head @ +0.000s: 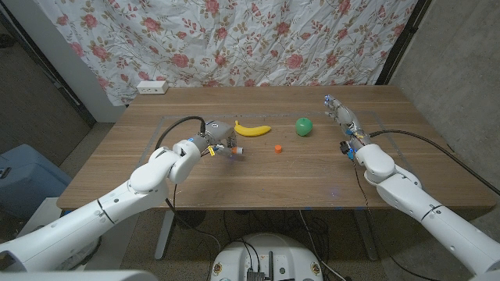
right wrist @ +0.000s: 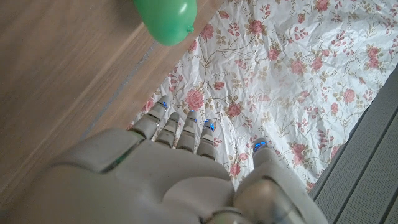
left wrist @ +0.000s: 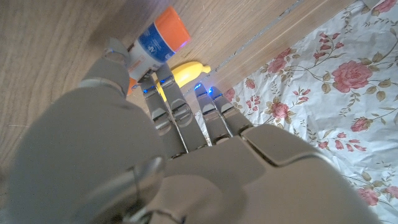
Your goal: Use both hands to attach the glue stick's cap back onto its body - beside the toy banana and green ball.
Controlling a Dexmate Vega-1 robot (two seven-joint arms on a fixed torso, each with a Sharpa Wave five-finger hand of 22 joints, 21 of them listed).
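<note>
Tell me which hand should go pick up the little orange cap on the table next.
Right, probably. The left hand already holds the glue stick body in its fingers, while the right hand holds nothing, fingers apart, near the green ball. The cap lies between both hands.

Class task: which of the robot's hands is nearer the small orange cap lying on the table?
Left. The left hand, holding the glue stick, sits just left of the orange cap; the right hand is farther right, beyond the green ball.
</note>
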